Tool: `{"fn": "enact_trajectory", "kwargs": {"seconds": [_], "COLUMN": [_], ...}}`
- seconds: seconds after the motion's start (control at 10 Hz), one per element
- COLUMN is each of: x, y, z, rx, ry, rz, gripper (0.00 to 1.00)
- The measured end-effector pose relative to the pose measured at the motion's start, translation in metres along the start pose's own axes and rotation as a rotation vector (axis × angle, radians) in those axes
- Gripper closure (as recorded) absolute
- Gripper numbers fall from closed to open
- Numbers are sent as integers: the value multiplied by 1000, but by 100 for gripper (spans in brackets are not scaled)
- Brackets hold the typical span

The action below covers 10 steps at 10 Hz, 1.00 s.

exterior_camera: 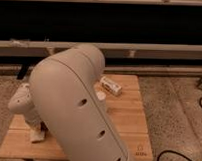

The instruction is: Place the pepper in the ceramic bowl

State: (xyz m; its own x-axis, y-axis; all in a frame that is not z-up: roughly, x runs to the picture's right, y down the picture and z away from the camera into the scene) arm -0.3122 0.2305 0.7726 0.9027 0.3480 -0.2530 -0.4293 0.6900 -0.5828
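Bulk of pale robot arm [78, 109] hides pepper and ceramic bowl. Gripper [37, 135] low at light wooden table's [128, 121] left, grasp unreadable; blind release may miss

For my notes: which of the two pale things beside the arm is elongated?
The pale box, lying farther back; the white disc is round. The gripper hangs low at the picture's left.

Gripper [36, 135] low on table [128, 121], behind arm [73, 109]

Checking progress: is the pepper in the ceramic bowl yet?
Cannot tell: the arm hides most of the table; neither shows. The pincer is low at the left.
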Motion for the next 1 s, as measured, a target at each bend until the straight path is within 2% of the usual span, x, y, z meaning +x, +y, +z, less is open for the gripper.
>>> {"fn": "enact_trajectory", "kwargs": {"seconds": [0.1, 0.2, 0.3, 0.7, 0.9, 1.0], "x": [1, 1, 0, 0, 1, 3], "y": [-1, -2, -1, -10, -15, -18], "z": [-6, -12, -18, -43, -51, -55], "rx": [11, 25, 33, 88, 97, 91], "ry": [-13, -25, -34, -43, -49, -49], "rz": [1, -1, -4, -21, -30, -28], "gripper": [93, 99, 100, 100, 100, 94]}}
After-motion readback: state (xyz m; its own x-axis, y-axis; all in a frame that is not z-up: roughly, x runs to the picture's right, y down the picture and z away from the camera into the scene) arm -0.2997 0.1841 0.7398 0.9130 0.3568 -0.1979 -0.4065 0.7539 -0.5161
